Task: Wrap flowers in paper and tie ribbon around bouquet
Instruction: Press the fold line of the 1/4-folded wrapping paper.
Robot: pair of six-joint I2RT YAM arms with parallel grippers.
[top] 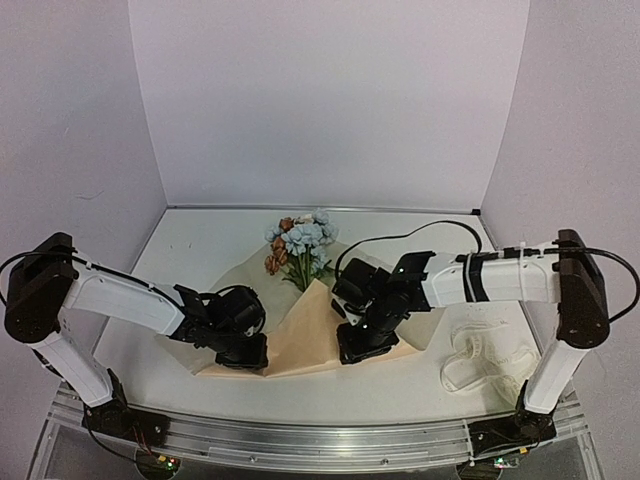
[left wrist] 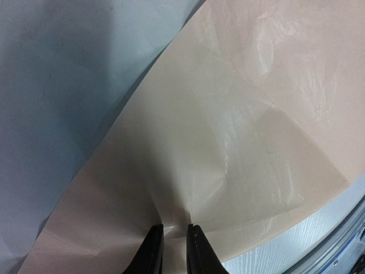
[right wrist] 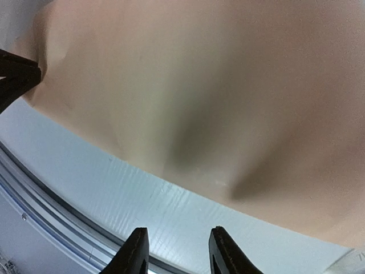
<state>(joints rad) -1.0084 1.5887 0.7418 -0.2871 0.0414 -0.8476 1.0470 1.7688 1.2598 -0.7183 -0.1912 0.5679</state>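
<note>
tan kraft paper sheet (top: 303,335) lies mid desk (top: 200,262), pale blue and rust-orange artificial flowers (top: 300,240) on it pointing 12 o'clock; left gripper (left wrist: 175,229) pinches its 7 o'clock edge, right gripper (right wrist: 177,235) released at 5 o'clock, so fold that edge slowly over them without dragging the sheet.

The paper (left wrist: 239,148) was matt tan kraft, creased; the table (right wrist: 188,211) was white, finely ribbed; the front rail (top: 320,436) was brushed metal.
</note>
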